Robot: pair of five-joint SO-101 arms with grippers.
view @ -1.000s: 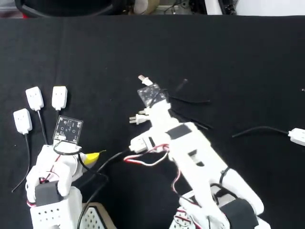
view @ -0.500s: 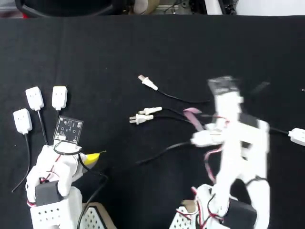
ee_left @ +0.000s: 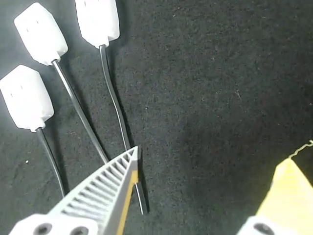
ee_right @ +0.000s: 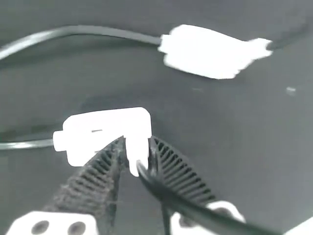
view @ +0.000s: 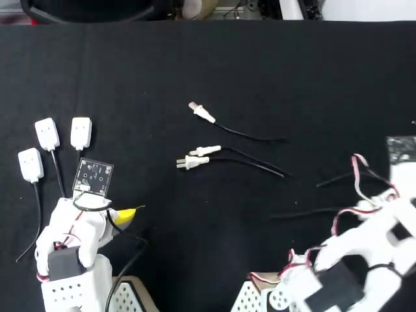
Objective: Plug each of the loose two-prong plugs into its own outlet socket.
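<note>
Right fingers (ee_right: 95,176) are closing tight on a white corded piece (ee_right: 105,129), pinching it by its edge. I'm reading it as a plug, already in its socket, so the prongs aren't showing. A second white piece (ee_right: 210,46) is lying on the table (view: 292,78) beyond the fingertips, near the held one but not touching it. Their long axes are running roughly parallel, side by side rather than end to end, and I'm expecting the next move to set the held pair down beside the other joined pair and let go. The right arm (view: 364,260) is sitting at the table's right edge, with a black cord (view: 299,212) running out from it toward the middle. Left fingers (ee_left: 105,188) are spread wide, holding nothing, hanging over the socket cords just on the near-edge side of the sockets.

Counting three sockets by the left edge: outer socket (view: 30,164), middle socket (view: 47,133) and inner socket (view: 80,132). Their long axes are running near-to-far and their cords are trailing toward the near edge. Counting three loose plugs around the table's middle: far plug (view: 201,112), centre plug (view: 205,151) and near plug (view: 188,162). Their prongs are pointing toward the left edge and their cords are trailing right. The left arm is sitting nearer to these.
</note>
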